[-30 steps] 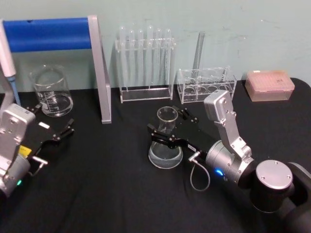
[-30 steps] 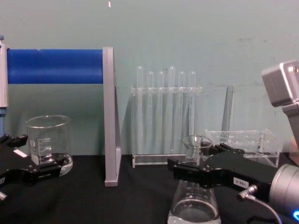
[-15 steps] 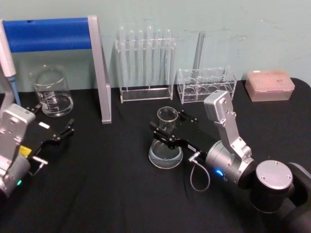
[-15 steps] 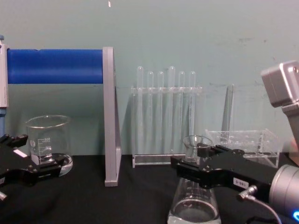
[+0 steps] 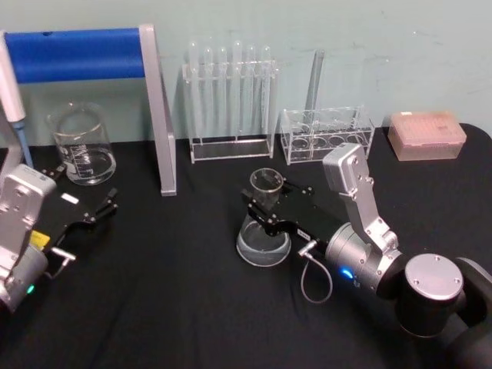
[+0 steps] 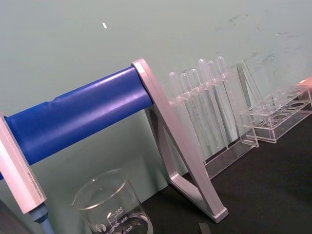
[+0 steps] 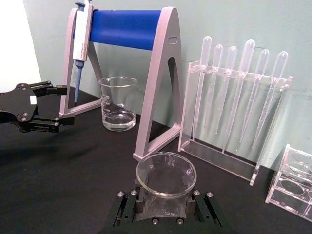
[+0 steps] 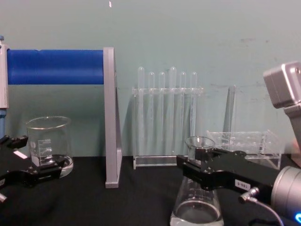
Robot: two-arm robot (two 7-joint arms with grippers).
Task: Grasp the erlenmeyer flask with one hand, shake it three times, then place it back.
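A tall clear plastic rack (image 5: 229, 100) of upright tubes stands at the back of a black table (image 5: 169, 292), against a pale green wall. It serves as the landmark here.

In front of this rack and slightly to its right stands a clear glass conical erlenmeyer flask (image 5: 261, 242), upright, with a little clear liquid in its wide base (image 8: 196, 212). Its base is at the table surface; whether it rests there or is barely raised cannot be told.

The right gripper (image 5: 267, 201), flat and black on a silver wrist, reaches toward the rack from the front right. Its two fingers are clamped against opposite sides of the flask's neck just below the flared rim (image 7: 165, 174). The chest view shows the black fingers crossing the neck (image 8: 193, 162), and the right wrist view shows them flanking it (image 7: 165, 207).

Directly left of the rack is a silver stand with a blue horizontal bar (image 5: 77, 54). A white and blue pipette (image 7: 80, 34) hangs at the stand's end farthest from the rack. Farther left of the rack sits a straight-sided clear glass beaker (image 5: 81, 146). In front of the beaker, well to the rack's left, the left gripper (image 5: 87, 181) rests idle with its fingers spread wide, holding nothing (image 7: 66, 104).

Directly right of the rack is a low clear holder with round holes (image 5: 327, 134), and farther right a pink lidded box (image 5: 427, 134).
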